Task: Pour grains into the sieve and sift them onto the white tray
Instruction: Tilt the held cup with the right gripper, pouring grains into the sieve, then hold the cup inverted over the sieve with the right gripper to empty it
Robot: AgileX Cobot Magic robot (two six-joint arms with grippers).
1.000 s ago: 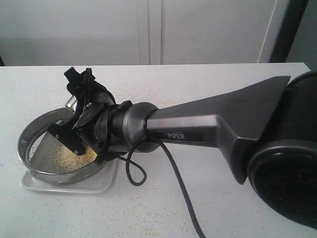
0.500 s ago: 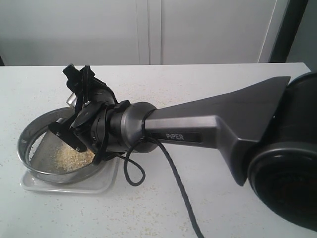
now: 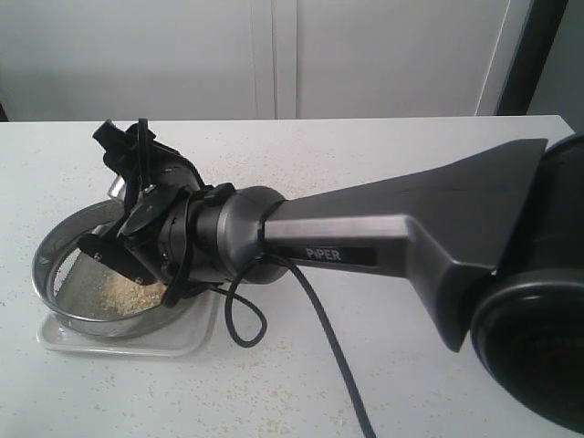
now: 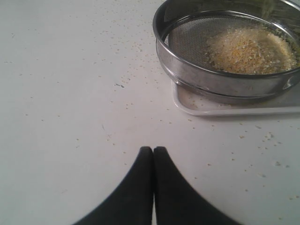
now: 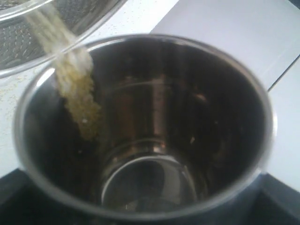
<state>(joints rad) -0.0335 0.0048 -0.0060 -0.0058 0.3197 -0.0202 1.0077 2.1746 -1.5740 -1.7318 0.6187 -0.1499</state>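
My right gripper reaches across to the left and is shut on a small steel cup, tipped above the sieve. A thin stream of yellow-tan grains runs over the cup's rim; the cup's bottom looks nearly bare. The wide steel-rimmed sieve rests on the white tray and holds a pile of grains on its mesh. The right wrist hides part of the sieve in the exterior view. My left gripper is shut on nothing, low over the table, short of the sieve.
Stray specks of grain dot the white tabletop around the tray. The right arm's black cable loops down over the table beside the tray. A pale wall stands behind the table's far edge.
My right gripper and the cup have shifted left and turned further over the sieve. The sieve, the tray and the left gripper have stayed put.
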